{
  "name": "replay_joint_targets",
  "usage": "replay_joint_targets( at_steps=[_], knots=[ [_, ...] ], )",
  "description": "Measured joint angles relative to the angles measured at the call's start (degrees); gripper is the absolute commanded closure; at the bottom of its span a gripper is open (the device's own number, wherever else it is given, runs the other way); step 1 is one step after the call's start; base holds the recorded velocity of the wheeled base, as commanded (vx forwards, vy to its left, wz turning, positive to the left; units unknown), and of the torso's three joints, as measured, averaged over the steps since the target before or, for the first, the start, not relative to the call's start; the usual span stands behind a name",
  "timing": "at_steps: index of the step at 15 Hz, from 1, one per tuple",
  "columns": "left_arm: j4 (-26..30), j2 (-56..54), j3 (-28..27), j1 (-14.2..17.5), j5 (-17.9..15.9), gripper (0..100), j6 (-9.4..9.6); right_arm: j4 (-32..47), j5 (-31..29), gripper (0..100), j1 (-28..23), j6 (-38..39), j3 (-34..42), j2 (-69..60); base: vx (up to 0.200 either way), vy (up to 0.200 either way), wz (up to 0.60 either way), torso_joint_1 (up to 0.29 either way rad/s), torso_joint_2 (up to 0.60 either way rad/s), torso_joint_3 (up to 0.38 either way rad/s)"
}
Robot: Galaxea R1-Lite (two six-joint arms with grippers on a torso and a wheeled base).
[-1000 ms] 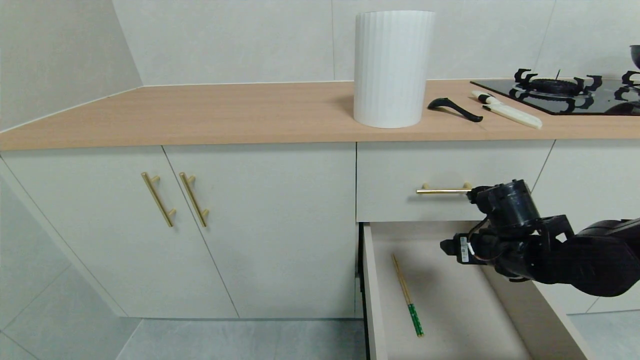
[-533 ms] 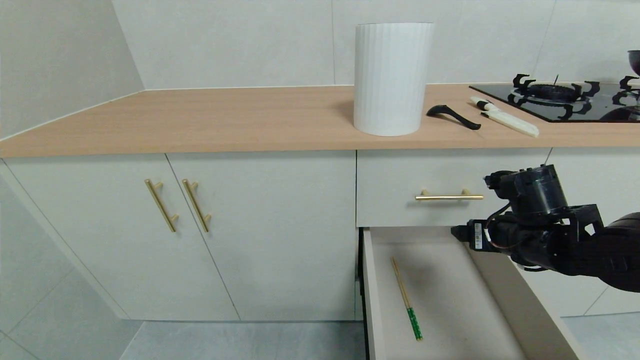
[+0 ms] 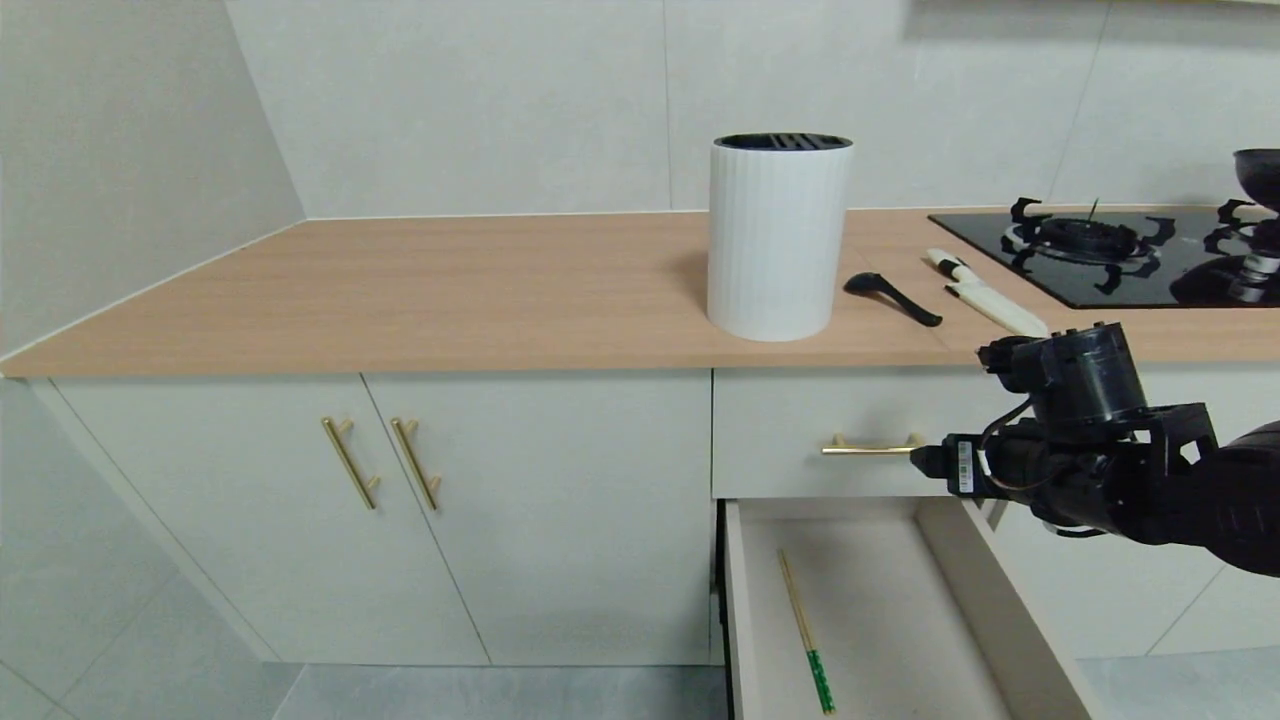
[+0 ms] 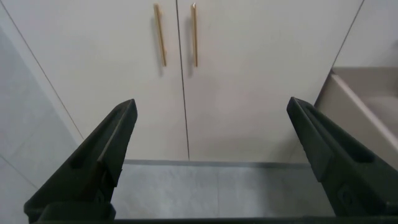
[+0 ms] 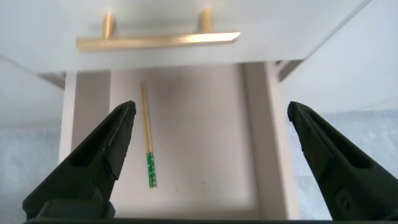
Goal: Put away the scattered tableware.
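While the chopsticks point(image 3: 803, 630) already lie in the drawer point(image 3: 737, 600), our right hand point(image 5: 211, 112) hangs wide open, empty; ladle point(image 3: 890, 297) and knife point(image 3: 985, 305) wait on the desk point(image 3: 450, 290).

**Kitchen fittings around the worktop**

A light-brown wood-grain countertop point(image 3: 450, 290) runs along a wall of pale grey tiles point(image 3: 480, 100). At its right end sits a black glass gas hob point(image 3: 1010, 262) with a black metal burner grate point(image 3: 1085, 238). Below the counter, two off-white cabinet doors point(image 3: 570, 520) stand shut, their slim brass bar handles point(image 3: 350, 477) just beside each other at the seam. Grey floor tiles point(image 3: 500, 692) lie beneath.
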Motion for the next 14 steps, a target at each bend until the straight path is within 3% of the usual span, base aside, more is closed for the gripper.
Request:
replay_joint_targets(
  at_steps=[14],
  knots=[
    [-0.1, 0.0, 0.0, 0.0, 0.0, 0, 0.0, 0.0, 1.0, 0, -0.2, -0.1, 0.2, 0.4, 0.0, 0.0, 0.0, 0.211, -0.49, -0.28]
  ],
)
